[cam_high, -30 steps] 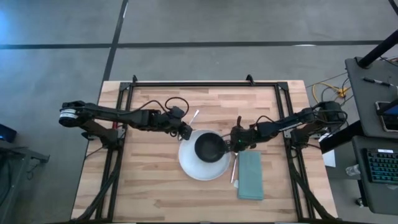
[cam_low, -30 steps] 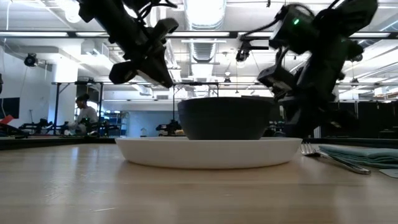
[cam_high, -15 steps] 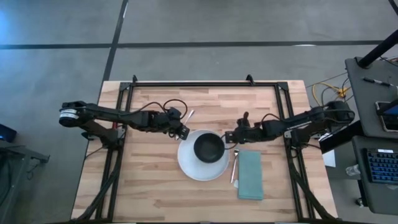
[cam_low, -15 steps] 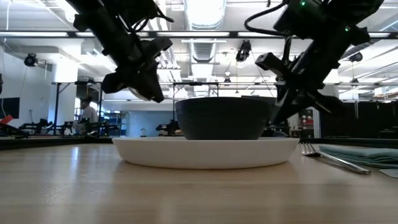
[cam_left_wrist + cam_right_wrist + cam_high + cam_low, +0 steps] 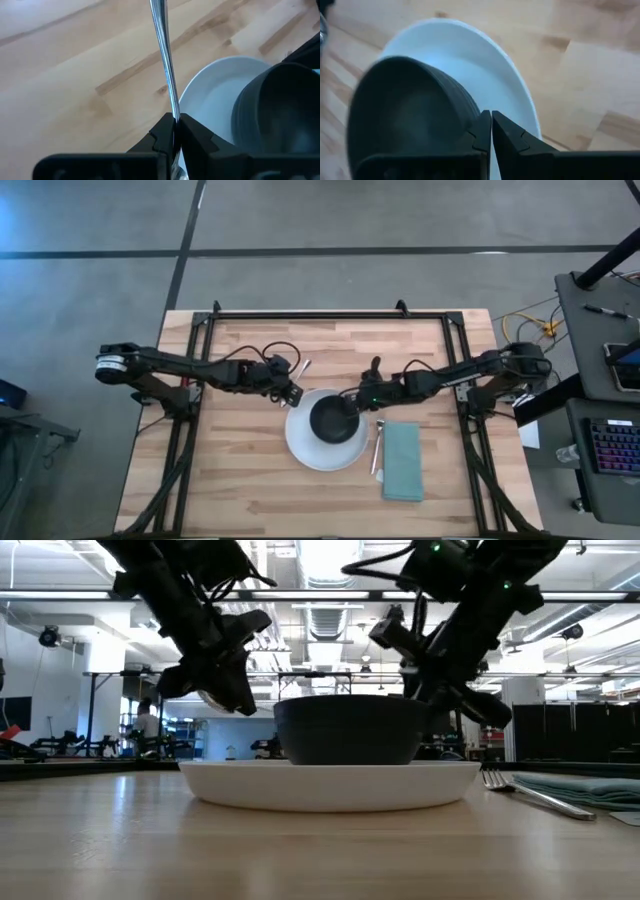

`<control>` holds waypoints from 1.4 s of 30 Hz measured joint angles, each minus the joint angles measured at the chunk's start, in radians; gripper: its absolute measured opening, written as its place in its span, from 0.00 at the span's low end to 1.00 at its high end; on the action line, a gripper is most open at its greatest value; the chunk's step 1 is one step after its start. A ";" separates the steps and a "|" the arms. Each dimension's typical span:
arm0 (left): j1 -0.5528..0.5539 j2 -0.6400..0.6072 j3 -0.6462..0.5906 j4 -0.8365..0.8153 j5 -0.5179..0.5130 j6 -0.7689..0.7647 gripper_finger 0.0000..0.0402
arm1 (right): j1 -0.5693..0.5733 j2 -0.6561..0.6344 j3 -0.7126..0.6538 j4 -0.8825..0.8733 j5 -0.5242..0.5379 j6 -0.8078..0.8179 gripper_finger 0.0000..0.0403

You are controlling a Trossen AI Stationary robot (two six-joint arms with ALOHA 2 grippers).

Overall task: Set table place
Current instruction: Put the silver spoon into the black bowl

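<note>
On white plate (image 5: 312, 448) — black bowl (image 5: 331, 420), left tool (image 5: 293, 393) clenched on spoon (image 5: 304, 366), right tool (image 5: 352, 401) clenched, bare.

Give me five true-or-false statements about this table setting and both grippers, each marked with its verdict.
1. The black bowl sits on the white plate. True.
2. The left gripper is shut on the spoon. True.
3. The teal napkin lies under the plate. False: it lies on the table beside the plate.
4. The fork is in the bowl. False: it lies between plate and napkin.
5. The right gripper holds the fork. False: it is shut and empty, by the bowl's rim.
</note>
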 joint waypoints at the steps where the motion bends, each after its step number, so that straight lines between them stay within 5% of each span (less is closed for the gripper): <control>1: -0.001 0.000 -0.005 -0.001 0.005 0.000 0.03 | 0.001 0.013 0.006 0.002 -0.014 0.000 0.02; 10: -0.003 0.000 -0.033 0.004 0.023 -0.028 0.03 | 0.016 0.088 0.094 0.001 -0.057 -0.035 0.02; 16: -0.005 -0.001 -0.030 0.000 0.027 -0.196 0.03 | 0.016 0.122 0.154 -0.024 -0.059 -0.044 0.02; 34: -0.214 -0.005 0.008 0.271 -0.252 -0.359 0.00 | -0.061 0.055 0.157 -0.106 0.004 -0.087 0.02; 42: -0.262 0.018 0.004 0.134 -0.348 -0.366 0.00 | -0.076 0.034 0.157 -0.113 0.007 -0.107 0.02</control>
